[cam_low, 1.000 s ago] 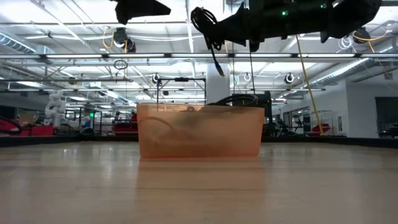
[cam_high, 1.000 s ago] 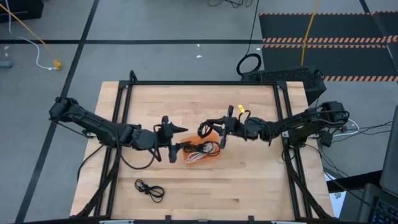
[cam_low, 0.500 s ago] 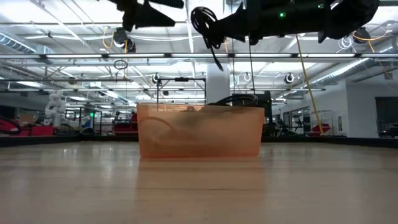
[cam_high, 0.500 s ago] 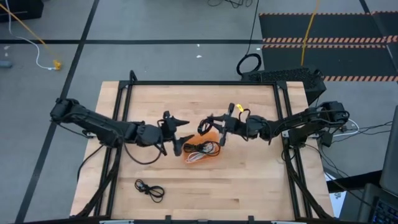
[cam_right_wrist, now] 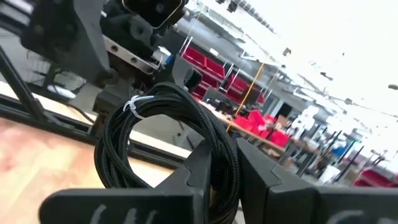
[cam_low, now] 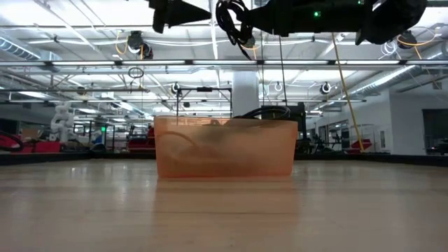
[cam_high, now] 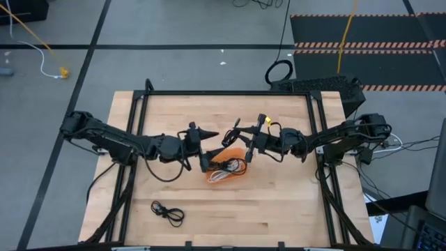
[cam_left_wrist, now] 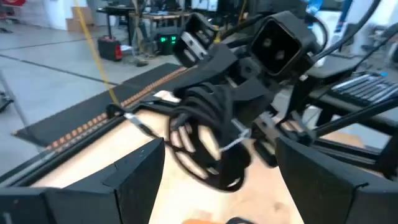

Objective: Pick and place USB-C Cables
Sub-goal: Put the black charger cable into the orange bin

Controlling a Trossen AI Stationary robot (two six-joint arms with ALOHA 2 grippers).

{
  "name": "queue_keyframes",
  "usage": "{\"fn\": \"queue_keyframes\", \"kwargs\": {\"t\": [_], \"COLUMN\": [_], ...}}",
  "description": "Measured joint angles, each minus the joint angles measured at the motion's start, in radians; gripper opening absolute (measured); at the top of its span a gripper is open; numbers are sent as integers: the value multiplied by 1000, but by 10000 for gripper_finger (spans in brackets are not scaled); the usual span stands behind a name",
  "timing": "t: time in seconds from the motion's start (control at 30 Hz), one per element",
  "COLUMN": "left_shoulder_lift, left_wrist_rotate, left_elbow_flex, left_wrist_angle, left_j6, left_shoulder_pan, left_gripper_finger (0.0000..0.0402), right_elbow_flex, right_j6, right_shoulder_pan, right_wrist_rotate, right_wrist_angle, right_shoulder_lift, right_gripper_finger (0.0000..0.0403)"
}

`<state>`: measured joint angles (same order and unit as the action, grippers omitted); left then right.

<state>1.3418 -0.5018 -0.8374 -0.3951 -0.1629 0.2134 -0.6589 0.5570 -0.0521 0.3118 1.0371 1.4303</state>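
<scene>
My right gripper [cam_high: 242,139] is shut on a black USB-C cable coil [cam_high: 231,137] bound with a white tie, held in the air above the orange tray [cam_high: 217,179]. My left gripper [cam_high: 203,148] is open and faces that coil from the left. In the left wrist view the coil [cam_left_wrist: 208,134] stands just ahead of, and between, its spread fingers; I see no touch. The tray [cam_low: 224,150] rests on the table and holds other coiled cables [cam_high: 227,167], black and light. One more black cable [cam_high: 168,212] lies loose on the table near the front edge. My right gripper [cam_right_wrist: 224,155] pinches the coil's bundled strands at one side of the loop [cam_right_wrist: 221,140] between its two fingers. The fingers come roughly level from the table's right. The coil is lifted clear, and its loop with the white tie [cam_right_wrist: 134,104] stands out beyond the fingertips.
A black frame runs around the table top [cam_high: 223,93]. Bare wood lies toward the far edge [cam_high: 209,111] and the near right [cam_high: 279,209]. Off the table are a large black cable loop [cam_high: 279,72], striped mats and a yellow floor cable.
My left gripper has moved toward the table's right and up, closing in on the held coil, still open. My right gripper has raised the coil, and its dangling end has come up higher above the tray.
</scene>
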Motion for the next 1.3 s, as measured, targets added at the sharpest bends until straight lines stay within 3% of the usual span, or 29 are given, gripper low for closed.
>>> {"fn": "queue_keyframes", "kwargs": {"t": [0.23, 0.37, 0.5, 0.77, 0.93, 1.13, 1.3], "left_shoulder_lift": [50, 47, 49, 49, 49, 49, 49], "left_wrist_rotate": [14, 12, 27, 66, 79, 97, 98], "left_elbow_flex": [0, 0, 0, 0, 0, 0, 0], "left_wrist_angle": [-59, -86, -83, -78, -75, -75, -76], "left_j6": [-19, -2, 1, 23, 20, 11, 11], "left_shoulder_pan": [-14, -19, -21, -22, -22, -20, -18], "left_gripper_finger": [307, 281, 217, 31, 29, 29, 29], "right_elbow_flex": [0, 0, 0, 0, 0, 0, 0], "right_j6": [36, 35, 34, 11, -122, -376, -414], "right_shoulder_pan": [0, -1, -1, -1, -1, -2, -9], "right_wrist_rotate": [-54, -54, -68, -125, -131, -111, -106], "right_wrist_angle": [21, 27, 26, 29, 11, 7, -3], "right_shoulder_lift": [0, 0, 0, 0, 0, 0, 0], "right_gripper_finger": [35, 35, 35, 35, 51, 119, 161]}}
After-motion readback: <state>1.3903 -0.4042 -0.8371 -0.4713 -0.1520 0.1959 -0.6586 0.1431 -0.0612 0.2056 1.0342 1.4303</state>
